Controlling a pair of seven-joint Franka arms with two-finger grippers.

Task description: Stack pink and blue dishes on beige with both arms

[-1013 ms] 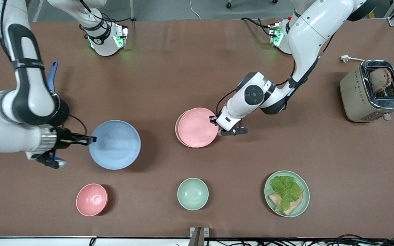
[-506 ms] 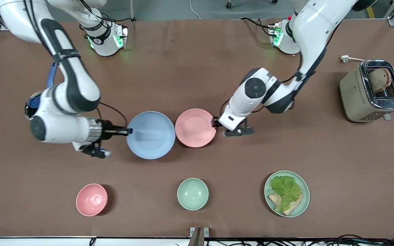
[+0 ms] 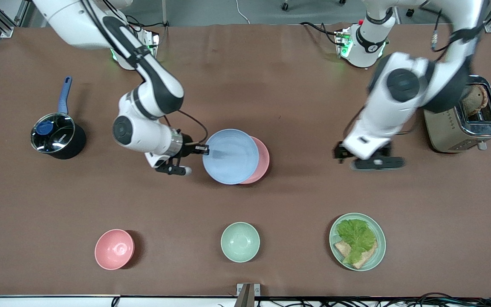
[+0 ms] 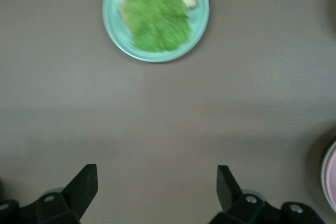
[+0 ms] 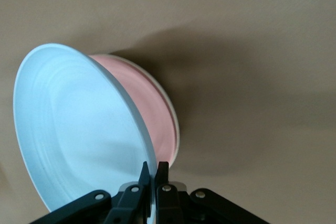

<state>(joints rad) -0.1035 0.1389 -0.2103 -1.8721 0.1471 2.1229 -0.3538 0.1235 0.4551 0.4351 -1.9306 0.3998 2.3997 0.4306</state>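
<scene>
My right gripper [image 3: 206, 149] [image 5: 152, 169] is shut on the rim of the light blue plate [image 3: 230, 156] [image 5: 79, 129]. It holds the plate tilted, overlapping most of the pink plate [image 3: 263, 164] [image 5: 152, 108]. The pink plate rests on the beige plate [image 5: 176, 129], which shows only as a thin cream rim in the right wrist view and is hidden in the front view. My left gripper [image 3: 340, 152] [image 4: 156, 182] is open with nothing between its fingers. It hangs over bare table between the stack and the toaster. The pink plate's edge [image 4: 331, 182] shows in the left wrist view.
A toaster [image 3: 463, 115] with bread stands at the left arm's end. A black pot [image 3: 53, 138] with a blue handle sits at the right arm's end. Nearest the front camera stand a pink bowl [image 3: 114, 249], a mint bowl [image 3: 240, 241] and a mint plate with lettuce [image 3: 357, 241] [image 4: 156, 14].
The right gripper carried the blue plate across the table until it overlaps the pink plate. The left gripper let go of the pink plate, opened and drew away toward the toaster.
</scene>
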